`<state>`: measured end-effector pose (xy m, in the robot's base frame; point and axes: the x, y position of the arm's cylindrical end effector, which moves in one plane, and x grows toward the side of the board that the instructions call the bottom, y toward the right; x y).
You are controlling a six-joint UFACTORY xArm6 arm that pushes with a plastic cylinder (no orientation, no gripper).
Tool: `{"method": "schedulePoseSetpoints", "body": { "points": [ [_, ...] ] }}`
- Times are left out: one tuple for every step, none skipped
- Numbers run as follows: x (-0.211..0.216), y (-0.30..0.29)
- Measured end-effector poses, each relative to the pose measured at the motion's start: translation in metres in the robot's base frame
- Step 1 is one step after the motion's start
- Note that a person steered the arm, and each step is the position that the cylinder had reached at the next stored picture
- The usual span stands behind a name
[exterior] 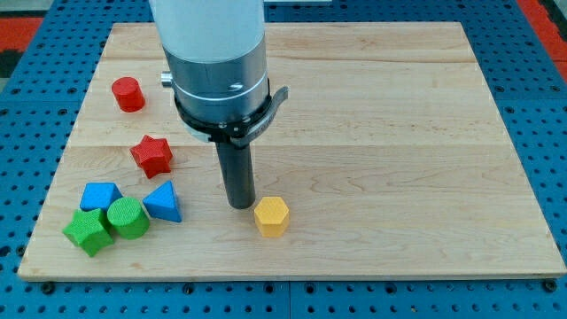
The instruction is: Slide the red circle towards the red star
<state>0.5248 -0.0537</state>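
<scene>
The arm carried no gripper, so nothing could be spread, pressed together or pinched; only a dark rod was fitted, and my tip [239, 206] was set down on the wooden worktop [399, 133], just beside the yellow hexagon [271, 215], which lay to the tip's right and slightly lower in the view.

The red circle [128, 93] was found well apart from the tip, up and to its left near the worktop's left edge. The red star [151, 155] lay between the two, below the circle and to the tip's left. Lower left of the tip, a blue triangle [163, 200], a second blue block [100, 195], a green cylinder [128, 218] and a green star [88, 231] were clustered.

The approach step was judged to be in hand, no contact with the circle being made. The next move would call for the tip to be carried around to the circle's upper side, clear of the star, so that it could be pushed downward and slightly rightward.
</scene>
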Motion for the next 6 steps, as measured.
{"method": "schedulePoseSetpoints", "body": {
  "points": [
    [0.026, 0.011],
    [-0.003, 0.011],
    [-0.062, 0.048],
    [-0.150, 0.084],
    [-0.252, 0.073],
    [-0.293, 0.000]
  ]
}}
